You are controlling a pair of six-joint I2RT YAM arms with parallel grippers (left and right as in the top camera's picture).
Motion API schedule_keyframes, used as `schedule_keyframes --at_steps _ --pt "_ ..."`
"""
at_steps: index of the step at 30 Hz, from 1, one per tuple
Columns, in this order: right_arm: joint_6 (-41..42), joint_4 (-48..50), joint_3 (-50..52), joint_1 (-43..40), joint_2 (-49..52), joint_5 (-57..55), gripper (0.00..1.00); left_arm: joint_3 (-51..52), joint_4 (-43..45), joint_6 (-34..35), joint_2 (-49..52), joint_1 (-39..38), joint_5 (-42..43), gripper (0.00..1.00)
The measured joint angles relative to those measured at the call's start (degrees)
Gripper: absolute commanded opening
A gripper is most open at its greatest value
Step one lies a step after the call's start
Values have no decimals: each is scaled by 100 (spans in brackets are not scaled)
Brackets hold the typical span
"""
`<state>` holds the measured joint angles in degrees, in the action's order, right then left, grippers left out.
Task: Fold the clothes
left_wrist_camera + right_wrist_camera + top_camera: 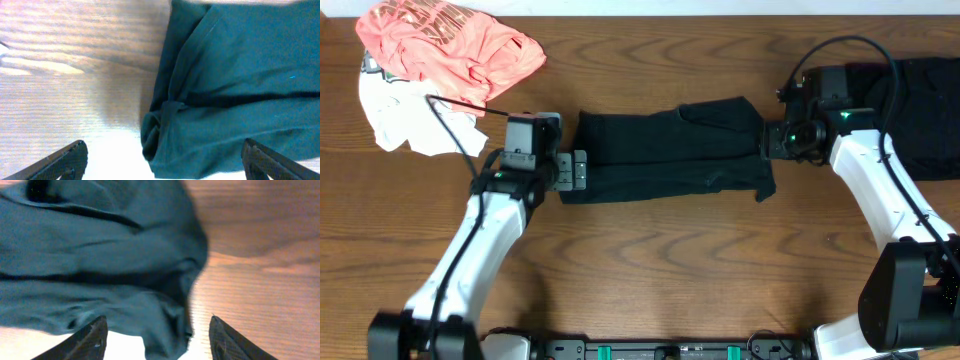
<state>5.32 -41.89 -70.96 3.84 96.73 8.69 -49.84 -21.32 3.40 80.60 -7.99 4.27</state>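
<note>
The left gripper and right gripper stood spread wide at opposite ends of the black garment, mid-counter; each likely needed to pinch all layers squarely.

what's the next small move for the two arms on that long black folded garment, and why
Probably lower both tools and shut them on the ends of the plain black fabric garment. It lies folded into a long strip, the left tool open at its left end, the right tool open at its right end. Both wrist views show the cloth edge ungripped inside the open gap.
</note>
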Motion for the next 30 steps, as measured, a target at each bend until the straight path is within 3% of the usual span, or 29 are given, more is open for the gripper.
schedule_keyframes --at_steps 9,17,30 --pt "35 -238 17 551 2 691 56 0 -723 527 -785 57 -20 98" --pt "428 225 94 1510 129 367 51 0 -916 765 -817 81 -20 98" --pt "826 479 131 1733 1235 155 45 0 -1051 844 -817 81 -20 98"
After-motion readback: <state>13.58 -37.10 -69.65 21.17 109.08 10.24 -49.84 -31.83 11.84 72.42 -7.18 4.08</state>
